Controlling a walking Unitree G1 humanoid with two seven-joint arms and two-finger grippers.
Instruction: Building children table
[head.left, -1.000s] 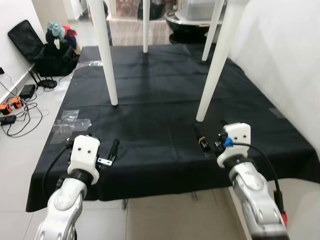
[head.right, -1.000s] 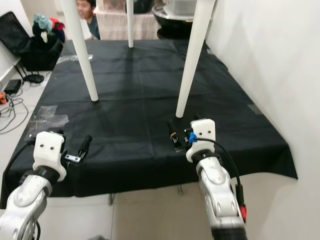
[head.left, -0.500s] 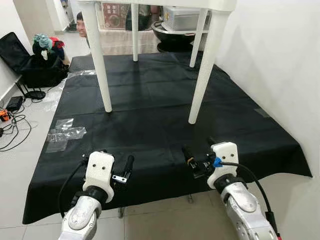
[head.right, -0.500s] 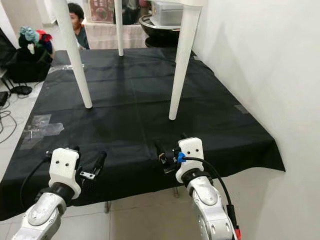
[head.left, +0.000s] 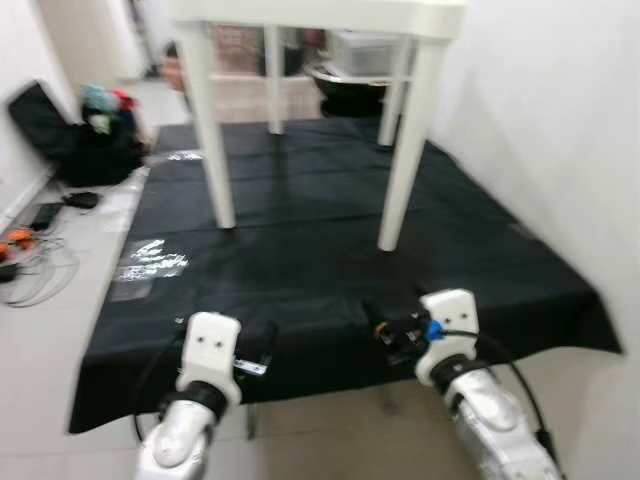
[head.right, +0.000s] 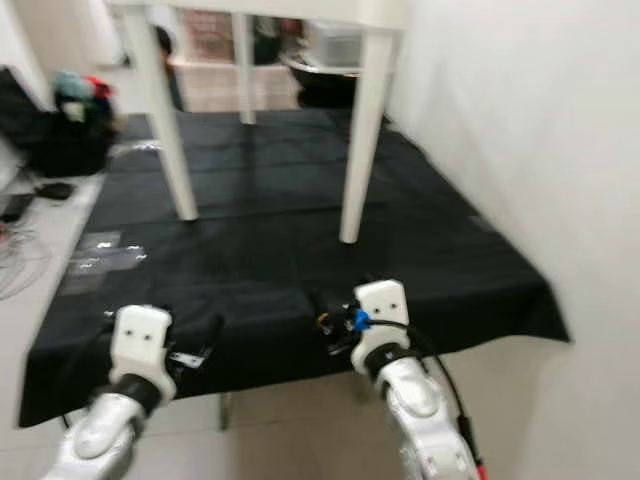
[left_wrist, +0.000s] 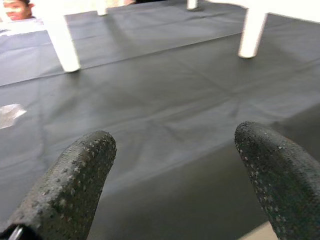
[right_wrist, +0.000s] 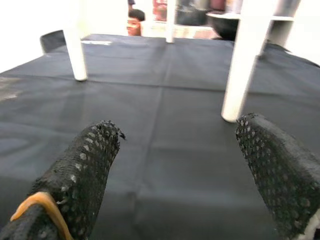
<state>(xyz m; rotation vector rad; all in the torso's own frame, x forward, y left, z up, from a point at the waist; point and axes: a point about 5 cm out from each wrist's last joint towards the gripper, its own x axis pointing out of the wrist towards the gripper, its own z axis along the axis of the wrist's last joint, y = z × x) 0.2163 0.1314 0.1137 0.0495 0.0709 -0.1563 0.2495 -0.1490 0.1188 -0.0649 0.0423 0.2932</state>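
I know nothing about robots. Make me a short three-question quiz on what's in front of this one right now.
1. True or false: the white four-legged table stands upright on the black cloth.
2. Which of these lies on the pale floor beside the cloth? A. clear plastic wrapping B. a red bucket C. a wooden ladder
3. Fill in: the fingers of the left gripper and of the right gripper are spread ____, with nothing between them.

Key: 1 true; 2 A; 3 open
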